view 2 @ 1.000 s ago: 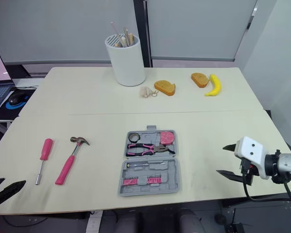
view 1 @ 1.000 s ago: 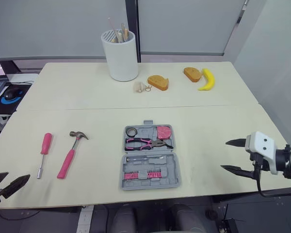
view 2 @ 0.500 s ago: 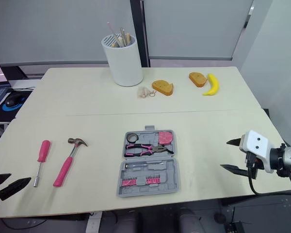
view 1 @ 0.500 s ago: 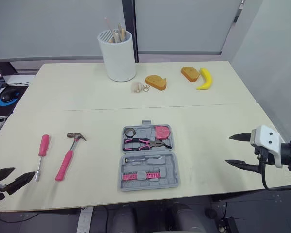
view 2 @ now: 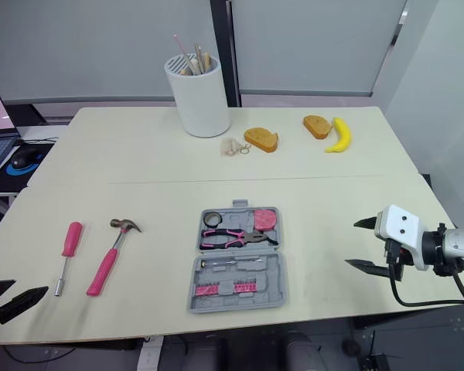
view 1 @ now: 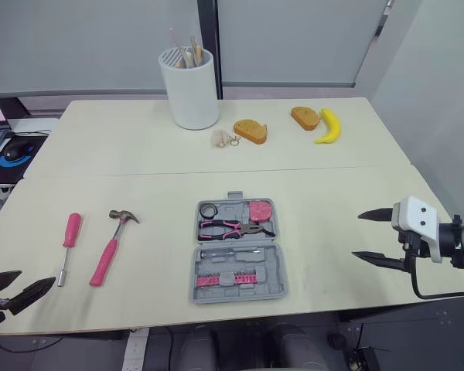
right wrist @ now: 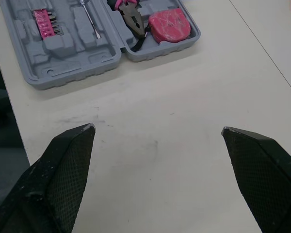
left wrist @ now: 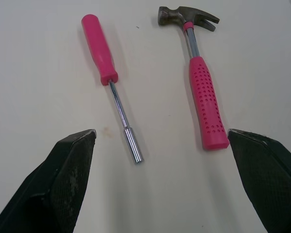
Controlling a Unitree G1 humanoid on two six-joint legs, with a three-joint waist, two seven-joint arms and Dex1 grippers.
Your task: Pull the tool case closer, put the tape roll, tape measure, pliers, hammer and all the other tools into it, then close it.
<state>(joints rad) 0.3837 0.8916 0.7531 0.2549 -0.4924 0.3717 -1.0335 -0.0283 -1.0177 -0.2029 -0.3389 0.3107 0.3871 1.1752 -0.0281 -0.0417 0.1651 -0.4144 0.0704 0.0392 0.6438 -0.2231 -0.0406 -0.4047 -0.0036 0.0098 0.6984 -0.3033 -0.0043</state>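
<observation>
Left gripper [view 1: 35,277] jaws spread wide, empty, at the near left table [view 1: 356,193] edge. Right gripper [view 1: 356,235] also agape, empty, near right edge. Pink dimpled-grip hammer [left wrist: 199,82] and pink-handled nut driver [left wrist: 109,82] lie just ahead of the left gripper. Grey moulded plastic tool case [view 1: 274,267] lies open at centre, holding pliers [view 1: 236,227], pink tape measure [view 1: 261,209] and black tape roll [view 1: 209,209].

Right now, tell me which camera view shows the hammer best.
The left wrist view: the hammer lies whole and large there, claw head to pink grip, beside the nut driver. Both eye views show it small on the table, left of the tool case. The right wrist view faces the tool case.
</observation>
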